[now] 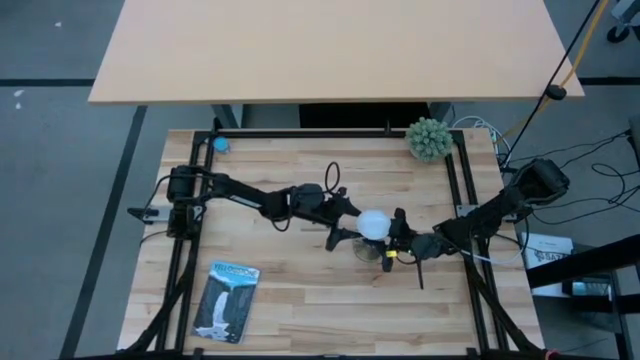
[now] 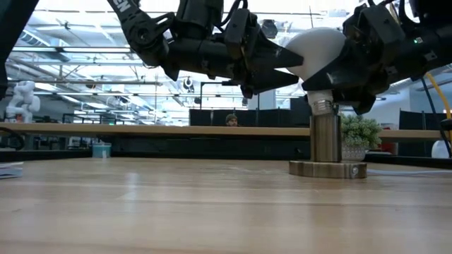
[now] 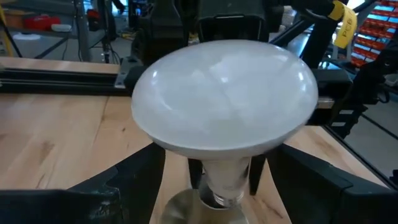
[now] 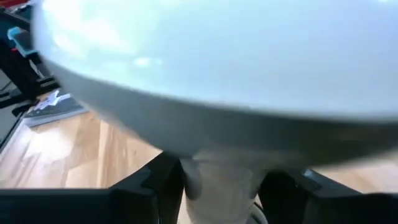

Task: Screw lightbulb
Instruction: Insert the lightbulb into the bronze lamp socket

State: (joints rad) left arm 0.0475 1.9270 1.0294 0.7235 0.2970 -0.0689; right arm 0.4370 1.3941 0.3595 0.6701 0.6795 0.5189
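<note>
Two pincers flanking the lightbulb [image 1: 373, 223]

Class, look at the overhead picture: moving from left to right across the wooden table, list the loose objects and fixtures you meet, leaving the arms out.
Book with a picture on its cover → small blue object → lightbulb → green spiky plant.
</note>
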